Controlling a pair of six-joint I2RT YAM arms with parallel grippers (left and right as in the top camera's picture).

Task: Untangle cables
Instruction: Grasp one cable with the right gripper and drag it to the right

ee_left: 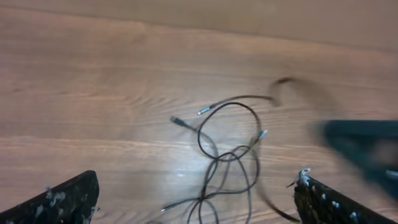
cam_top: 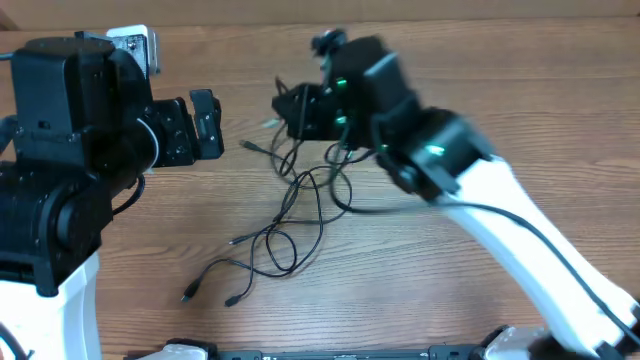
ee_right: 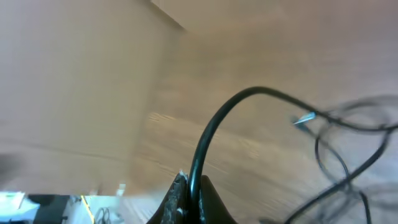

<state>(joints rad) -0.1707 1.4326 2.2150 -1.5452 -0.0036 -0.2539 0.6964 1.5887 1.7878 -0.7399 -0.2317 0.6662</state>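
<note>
A tangle of thin black cables (cam_top: 300, 205) lies on the wooden table (cam_top: 500, 120), with loose plug ends at the lower left (cam_top: 188, 295). My right gripper (cam_top: 285, 112) is shut on one cable (ee_right: 214, 134), which arcs up from between its fingers (ee_right: 194, 190) toward the tangle. A silvery-blue plug tip (ee_right: 305, 118) shows beside it. My left gripper (cam_top: 208, 125) is open and empty, left of the tangle. In the left wrist view its fingers (ee_left: 199, 205) frame the cable loops (ee_left: 227, 155).
A silvery metal bracket (cam_top: 135, 45) sits on top of the left arm. The right arm (cam_top: 480, 190) stretches across the right half of the table. A blurred dark shape (ee_left: 360, 146) of the right arm is in the left wrist view.
</note>
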